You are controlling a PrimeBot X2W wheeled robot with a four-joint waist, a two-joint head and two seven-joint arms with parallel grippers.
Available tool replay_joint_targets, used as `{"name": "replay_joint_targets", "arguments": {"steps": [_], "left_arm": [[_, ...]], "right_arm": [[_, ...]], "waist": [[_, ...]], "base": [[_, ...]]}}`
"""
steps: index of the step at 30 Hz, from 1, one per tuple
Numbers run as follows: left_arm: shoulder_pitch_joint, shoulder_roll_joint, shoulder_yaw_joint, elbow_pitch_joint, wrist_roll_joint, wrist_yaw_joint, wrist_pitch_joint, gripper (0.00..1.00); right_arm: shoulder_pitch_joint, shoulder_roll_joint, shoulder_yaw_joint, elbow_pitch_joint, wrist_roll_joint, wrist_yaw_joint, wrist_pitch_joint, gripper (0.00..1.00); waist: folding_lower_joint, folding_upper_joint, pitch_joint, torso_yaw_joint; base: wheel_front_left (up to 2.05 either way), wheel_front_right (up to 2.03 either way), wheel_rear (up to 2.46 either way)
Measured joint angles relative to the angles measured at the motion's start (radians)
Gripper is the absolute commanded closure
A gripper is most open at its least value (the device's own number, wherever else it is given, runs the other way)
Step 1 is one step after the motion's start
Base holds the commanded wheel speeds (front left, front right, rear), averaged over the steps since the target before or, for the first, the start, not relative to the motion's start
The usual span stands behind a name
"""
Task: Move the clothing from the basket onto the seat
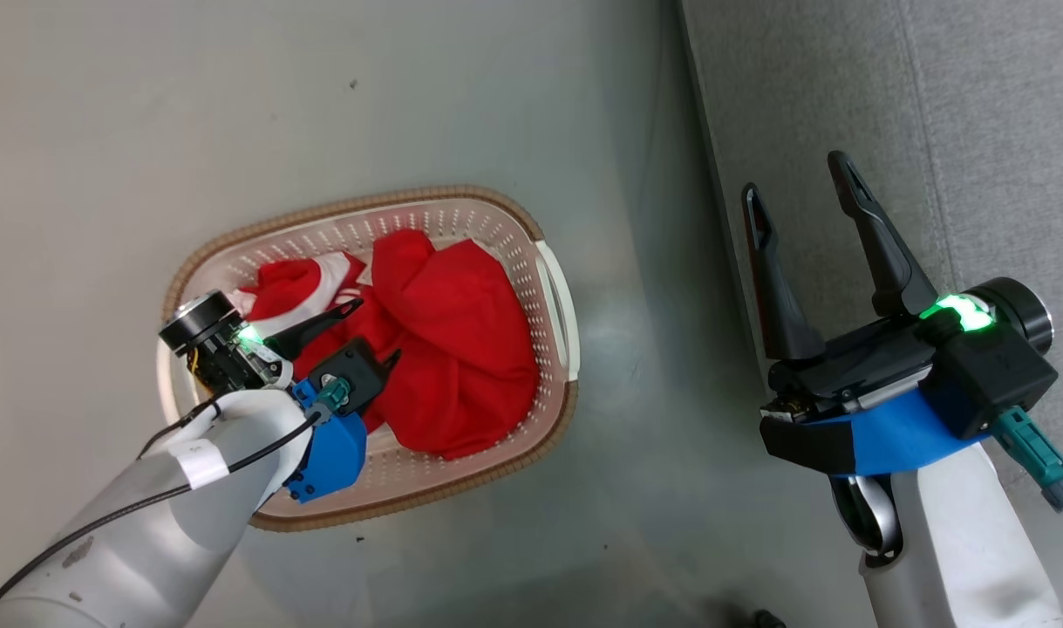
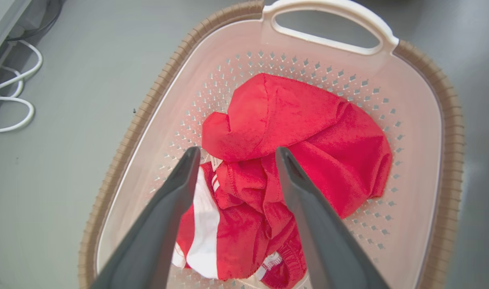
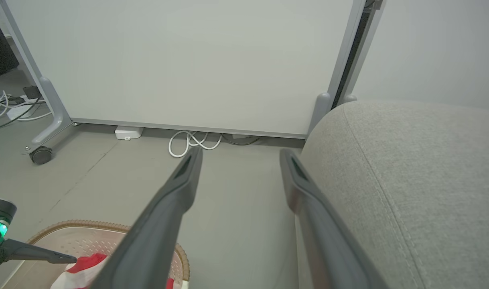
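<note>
The clothing lies heaped in the cream perforated basket [image 1: 548, 288] on the floor: a plain red garment [image 1: 461, 340] and a red one with white bands [image 1: 300, 283]. My left gripper [image 1: 376, 330] hangs open over the pile, its fingers pointing down into the basket [image 2: 425, 120]. From the left wrist, the two fingers straddle the red fabric [image 2: 300, 132] and the white-banded piece [image 2: 206, 224], apart from both. My right gripper [image 1: 797, 174] is open and holds nothing, poised over the edge of the light-grey seat [image 1: 976, 131]. The seat [image 3: 421, 180] bulks at right in the right wrist view.
Grey floor surrounds the basket. The right wrist view shows a white wheeled panel [image 3: 188, 60] standing behind, a coiled white cable [image 3: 192, 142] and a small white box [image 3: 128, 131] at its foot. More white cable [image 2: 11, 96] lies on the floor left of the basket.
</note>
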Motion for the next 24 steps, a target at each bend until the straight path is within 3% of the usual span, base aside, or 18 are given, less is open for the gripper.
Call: {"name": "replay_joint_targets", "arguments": {"steps": [3,7,24], "left_arm": [[-0.040,-0.005,-0.091,0.063,-0.022,0.000,0.000,0.00],[-0.088,-0.012,-0.143,0.113,-0.028,0.000,0.000,0.00],[-0.201,-0.009,-0.158,0.233,0.035,0.000,0.057,0.00]], "right_arm": [[-0.003,0.000,0.007,-0.015,0.000,0.000,0.000,0.00],[-0.015,0.000,0.013,-0.035,0.000,0.000,0.000,0.00],[-0.013,0.000,0.018,-0.141,0.002,0.000,0.000,0.00]], "waist": [[-0.0001,0.0000,0.039,-0.009],[-0.0001,0.0000,0.087,-0.021],[-0.0002,0.0000,0.259,-0.060]], "base": [[0.00,0.00,0.00],[0.00,0.00,0.00],[0.00,0.00,0.00]]}}
